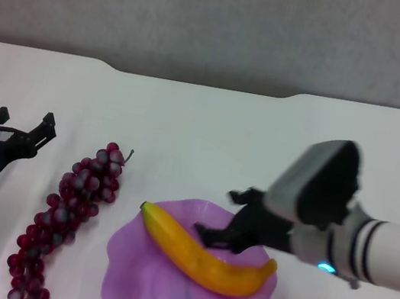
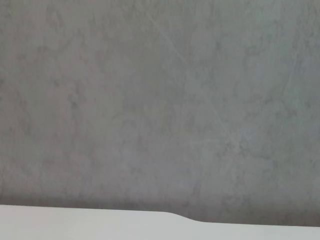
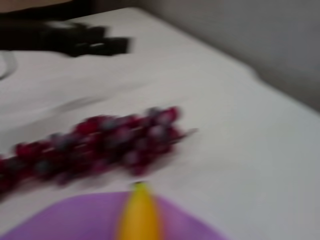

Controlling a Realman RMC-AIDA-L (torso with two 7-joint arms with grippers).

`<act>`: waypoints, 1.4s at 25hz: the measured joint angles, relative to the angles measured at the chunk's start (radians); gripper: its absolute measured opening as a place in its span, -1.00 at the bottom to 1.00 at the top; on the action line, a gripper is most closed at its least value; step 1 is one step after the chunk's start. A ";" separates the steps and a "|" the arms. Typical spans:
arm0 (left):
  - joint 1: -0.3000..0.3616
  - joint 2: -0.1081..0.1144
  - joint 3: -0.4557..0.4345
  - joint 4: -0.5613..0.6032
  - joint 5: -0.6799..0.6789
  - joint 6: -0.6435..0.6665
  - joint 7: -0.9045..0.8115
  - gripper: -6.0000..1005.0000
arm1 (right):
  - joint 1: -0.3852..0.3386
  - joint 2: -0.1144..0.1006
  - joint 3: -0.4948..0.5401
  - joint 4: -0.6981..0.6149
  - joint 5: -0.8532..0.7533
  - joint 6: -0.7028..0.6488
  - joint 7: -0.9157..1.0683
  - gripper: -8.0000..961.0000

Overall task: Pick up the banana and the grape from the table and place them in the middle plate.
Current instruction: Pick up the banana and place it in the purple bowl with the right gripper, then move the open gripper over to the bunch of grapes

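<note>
A: Banana (image 1: 204, 259) lies across the plate (image 1: 131, 277), just below my right gripper (image 1: 221, 215), fingers spread, nothing held.

B: Grapes?

A: Grapes (image 1: 67, 219) on the table (image 1: 205, 119), beside my left gripper (image 1: 24, 128), spread, empty.

B: Risks?

A: I'd say pulling the right arm out low could clip the banana off the rim. The bunch may sag or shed if pinched loosely.

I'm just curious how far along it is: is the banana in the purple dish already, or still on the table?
In. The banana lies across the middle plate, with the right gripper open just above it.
</note>
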 joint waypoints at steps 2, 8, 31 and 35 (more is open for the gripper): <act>0.001 0.000 -0.001 0.000 0.000 0.000 0.000 0.66 | -0.048 0.000 0.037 0.010 0.005 -0.052 -0.033 0.85; 0.001 0.000 -0.003 0.000 0.000 0.000 0.000 0.66 | -0.159 0.001 0.058 0.012 0.091 -0.293 -0.161 0.85; -0.008 -0.002 0.000 0.002 0.000 0.000 0.000 0.65 | -0.068 0.005 -0.531 -0.698 -0.303 -1.600 0.859 0.85; -0.008 -0.001 0.001 0.005 0.005 -0.004 -0.007 0.64 | -0.029 0.003 -0.571 -0.764 -0.308 -1.592 1.064 0.85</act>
